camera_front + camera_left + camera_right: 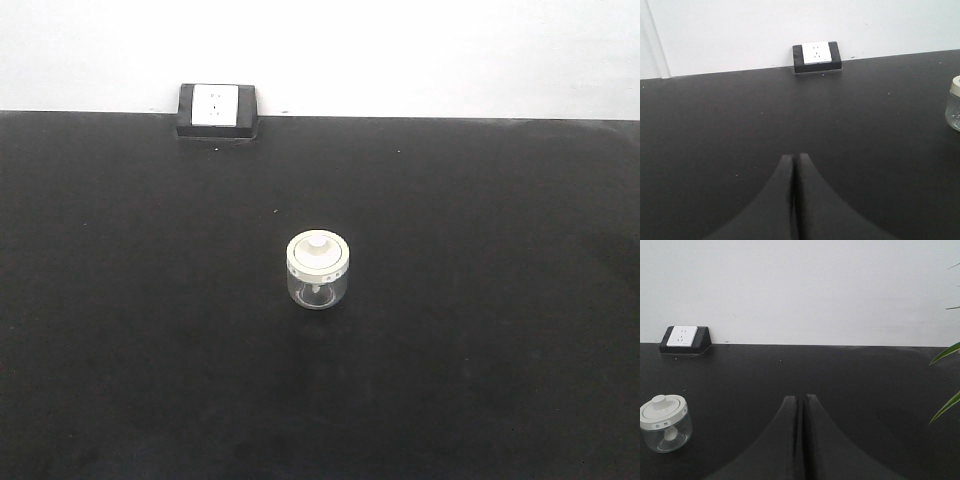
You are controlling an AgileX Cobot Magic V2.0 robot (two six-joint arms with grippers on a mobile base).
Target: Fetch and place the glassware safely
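Black table (120, 350), socket box (217, 110) behind jar (318, 270)

Soft, even light leaves the matte black tabletop (150, 350) nearly shadowless and grainy, while the plain white wall (815, 290) looks slightly washed out.

This looks like a plain test room or lab, not a home. A wide black matte surface (150, 350) meets a bare white wall (815, 290). A desktop power socket (217, 108) in a black housing sits against that wall. Green plant leaves (945, 355) show far right of the socket.
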